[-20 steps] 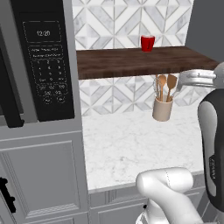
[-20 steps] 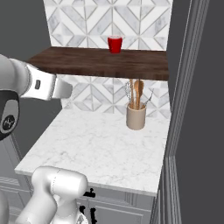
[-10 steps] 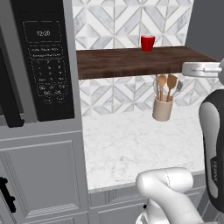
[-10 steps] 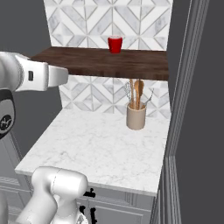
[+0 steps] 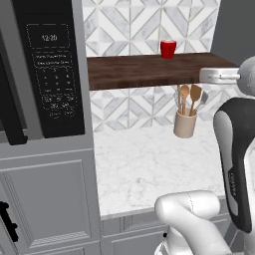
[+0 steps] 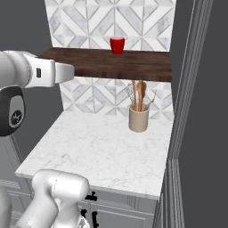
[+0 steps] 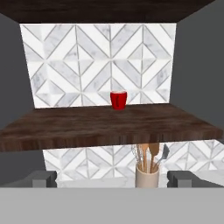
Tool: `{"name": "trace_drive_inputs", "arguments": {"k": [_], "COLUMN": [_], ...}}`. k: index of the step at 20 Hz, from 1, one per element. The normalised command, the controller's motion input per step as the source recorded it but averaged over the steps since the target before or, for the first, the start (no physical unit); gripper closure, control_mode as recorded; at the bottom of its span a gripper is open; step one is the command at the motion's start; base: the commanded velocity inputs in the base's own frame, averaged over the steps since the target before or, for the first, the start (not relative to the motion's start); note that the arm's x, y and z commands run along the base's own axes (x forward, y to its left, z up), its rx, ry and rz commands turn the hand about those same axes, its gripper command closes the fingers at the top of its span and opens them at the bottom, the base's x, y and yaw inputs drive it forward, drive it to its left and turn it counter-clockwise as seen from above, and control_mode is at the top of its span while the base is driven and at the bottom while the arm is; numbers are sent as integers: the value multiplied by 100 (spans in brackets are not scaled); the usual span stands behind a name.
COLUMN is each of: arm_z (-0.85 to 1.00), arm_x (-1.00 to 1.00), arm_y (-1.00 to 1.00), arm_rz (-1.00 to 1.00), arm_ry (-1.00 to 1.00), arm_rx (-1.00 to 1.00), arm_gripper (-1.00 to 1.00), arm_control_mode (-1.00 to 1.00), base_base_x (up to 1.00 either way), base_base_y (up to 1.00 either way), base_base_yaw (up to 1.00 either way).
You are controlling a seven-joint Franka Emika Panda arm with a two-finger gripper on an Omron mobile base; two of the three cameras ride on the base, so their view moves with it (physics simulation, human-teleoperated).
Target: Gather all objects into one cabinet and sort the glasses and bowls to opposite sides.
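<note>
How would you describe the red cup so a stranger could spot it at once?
Find the dark wooden shelf against the patterned tile wall, above the marble counter. The red cup stands alone on it near the back, the only red thing, unlike the beige utensil holder on the counter.

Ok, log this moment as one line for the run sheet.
stage: approach | pincer: open, empty, facing wooden shelf | target: red cup upright at shelf back | below: utensil jar on counter

You face a white marble counter (image 5: pixel 149 164) backed by grey-and-white diamond tile (image 5: pixel 134 25). A dark wood shelf (image 5: pixel 144 69) spans the wall above it — a beige utensil crock (image 5: pixel 185 124) stands beneath. A black microwave (image 5: pixel 50 69) sits left, over grey cabinets (image 5: pixel 47 204).
</note>
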Motion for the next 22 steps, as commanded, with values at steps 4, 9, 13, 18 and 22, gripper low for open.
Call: {"name": "trace_drive_inputs", "arguments": {"k": [4,9,13,18,22], "arm_z": [0,0,0,0,0], "arm_x": [44,45,43,37,47], "arm_y": [0,-1,-2,-14,-18], "arm_rz": [0,0,0,0,0], "arm_ry": [0,1,1,0,3], "arm_rx": [0,0,0,0,0], "arm_gripper": [-100,-100,-100,-100,-100], "arm_control_mode": [-100,-100,-100,-100,-100], "base_base_x": [0,0,0,0,0], "base_base_y": [0,0,0,0,0], "base_base_yaw": [0,0,0,0,0]}}
